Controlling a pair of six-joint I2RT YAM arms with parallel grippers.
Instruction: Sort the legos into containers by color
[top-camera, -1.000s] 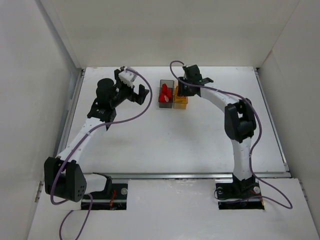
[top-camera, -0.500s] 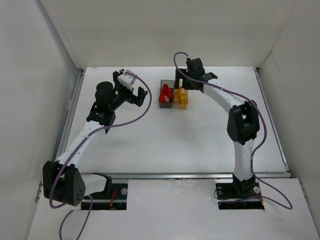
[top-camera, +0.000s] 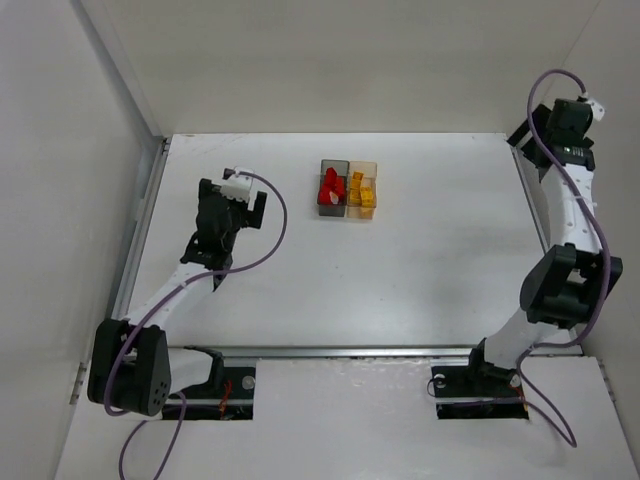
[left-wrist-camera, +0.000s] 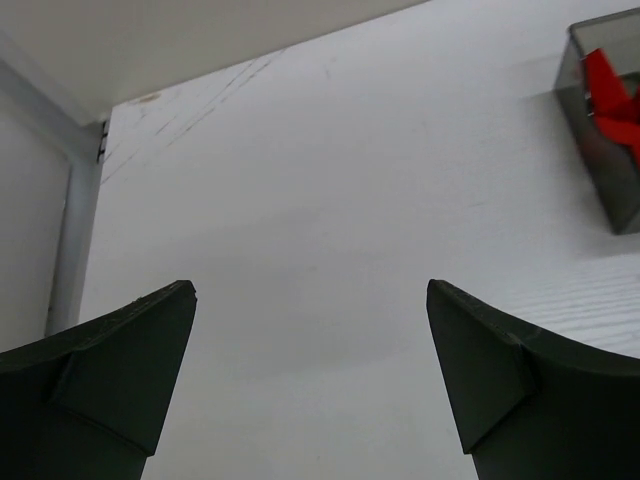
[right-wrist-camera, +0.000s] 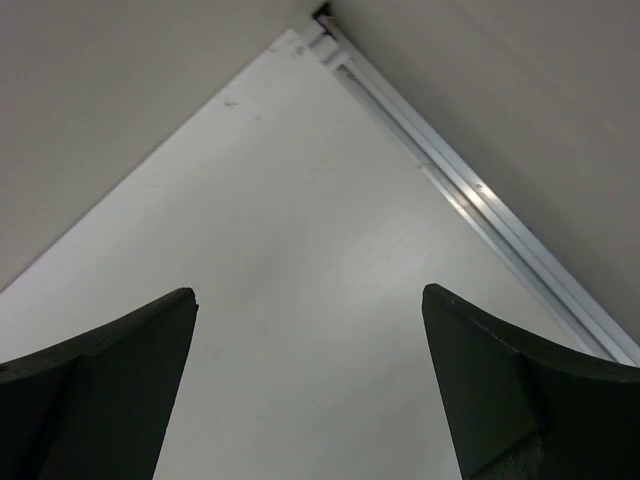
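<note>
The two joined containers stand at the table's far middle. Red legos (top-camera: 330, 184) lie in the smoky grey bin (top-camera: 331, 205); yellow legos (top-camera: 362, 191) lie in the amber bin (top-camera: 365, 212). My left gripper (top-camera: 238, 200) is open and empty, well to the left of the bins. In the left wrist view its fingers (left-wrist-camera: 130, 370) stand wide over bare table, with the grey bin (left-wrist-camera: 600, 170) and a red lego (left-wrist-camera: 612, 85) at the right edge. My right gripper (top-camera: 545, 125) is raised by the far right corner, open and empty. The right wrist view shows the right gripper (right-wrist-camera: 310, 300) holding nothing.
White walls close in the table on the left, back and right. A metal rail (right-wrist-camera: 480, 195) runs along the right edge into the far corner. A second rail (top-camera: 140, 230) lines the left edge. Purple cables loop off both arms.
My right gripper opened over the amber bin, then swung up and away to the far right corner. My left arm drew back and down to the left.
</note>
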